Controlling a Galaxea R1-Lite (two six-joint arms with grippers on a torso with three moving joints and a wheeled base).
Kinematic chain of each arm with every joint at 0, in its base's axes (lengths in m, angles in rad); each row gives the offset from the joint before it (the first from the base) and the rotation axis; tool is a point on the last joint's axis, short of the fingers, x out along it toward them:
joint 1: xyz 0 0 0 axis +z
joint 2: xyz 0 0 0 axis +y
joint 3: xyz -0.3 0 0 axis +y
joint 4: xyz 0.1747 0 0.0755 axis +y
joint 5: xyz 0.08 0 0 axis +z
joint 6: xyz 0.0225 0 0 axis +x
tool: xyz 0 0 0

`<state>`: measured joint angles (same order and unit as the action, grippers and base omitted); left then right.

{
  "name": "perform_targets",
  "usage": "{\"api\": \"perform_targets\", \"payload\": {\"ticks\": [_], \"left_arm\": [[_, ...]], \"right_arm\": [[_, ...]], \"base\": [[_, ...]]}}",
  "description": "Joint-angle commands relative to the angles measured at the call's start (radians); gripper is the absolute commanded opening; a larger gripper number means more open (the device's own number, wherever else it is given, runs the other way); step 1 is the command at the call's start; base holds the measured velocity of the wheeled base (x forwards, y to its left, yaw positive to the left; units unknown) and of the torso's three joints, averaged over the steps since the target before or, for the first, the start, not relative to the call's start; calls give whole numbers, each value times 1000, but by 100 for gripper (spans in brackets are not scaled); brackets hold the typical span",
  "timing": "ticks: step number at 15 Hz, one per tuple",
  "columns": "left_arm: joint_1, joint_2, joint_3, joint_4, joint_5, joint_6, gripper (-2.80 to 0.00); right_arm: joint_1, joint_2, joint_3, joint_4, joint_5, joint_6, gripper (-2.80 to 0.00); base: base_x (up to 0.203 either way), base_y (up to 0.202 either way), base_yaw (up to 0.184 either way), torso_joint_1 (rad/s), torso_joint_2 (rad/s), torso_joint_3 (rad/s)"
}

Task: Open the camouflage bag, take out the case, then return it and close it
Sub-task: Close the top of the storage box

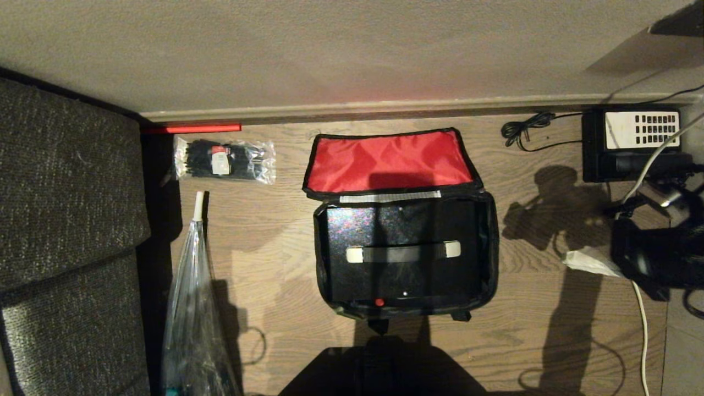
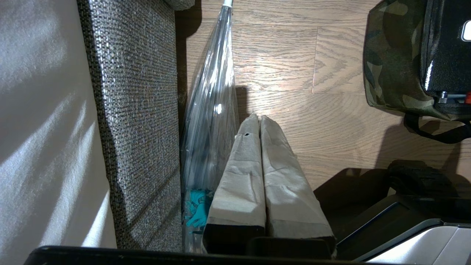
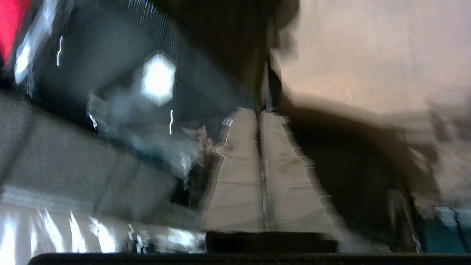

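The camouflage bag (image 1: 406, 258) lay on the wooden floor (image 1: 264, 258) with its red-lined lid (image 1: 388, 159) thrown back toward the wall, leaving the black case (image 1: 401, 250) inside exposed, strap handle up and ready to be lifted out. The right gripper (image 3: 259, 114), fingers pressed together on nothing, hung near the bag's right side; the left gripper (image 2: 259, 119), also closed and empty, sat parked beside a grey sofa (image 1: 66, 220) and a clear umbrella (image 1: 192, 308).

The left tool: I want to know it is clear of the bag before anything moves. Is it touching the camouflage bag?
Apart. The left wrist view shows the left tool, shut, over bare floor, with floor between it and the camouflage bag.
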<state>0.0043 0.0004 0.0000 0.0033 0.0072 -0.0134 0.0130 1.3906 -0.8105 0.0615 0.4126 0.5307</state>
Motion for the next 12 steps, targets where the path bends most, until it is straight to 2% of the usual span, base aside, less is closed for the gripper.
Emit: {"api": "perform_targets", "payload": {"ticks": [1,3,6,8,9,11,12], "left_arm": [[0,-2,3,0,0,0,-280],[2,-2,3,0,0,0,-280],[0,-2,3,0,0,0,-280],[0,-2,3,0,0,0,-280],[0,-2,3,0,0,0,-280],[0,-2,3,0,0,0,-280],[0,-2,3,0,0,0,-280]], "right_arm": [[1,316,1,-354,6,33,0],[0,361,-36,-471,10,88,0],[0,357,-48,-641,78,273,0],[5,351,-46,-719,85,344,0],[7,350,-44,-793,88,398,0],[23,356,-28,-954,116,558,0],[41,368,-31,-987,122,591,0]], "base": [[0,0,0,0,0,0],[0,0,0,0,0,0],[0,0,0,0,0,0],[0,0,0,0,0,0],[0,0,0,0,0,0],[0,0,0,0,0,0],[0,0,0,0,0,0]]}}
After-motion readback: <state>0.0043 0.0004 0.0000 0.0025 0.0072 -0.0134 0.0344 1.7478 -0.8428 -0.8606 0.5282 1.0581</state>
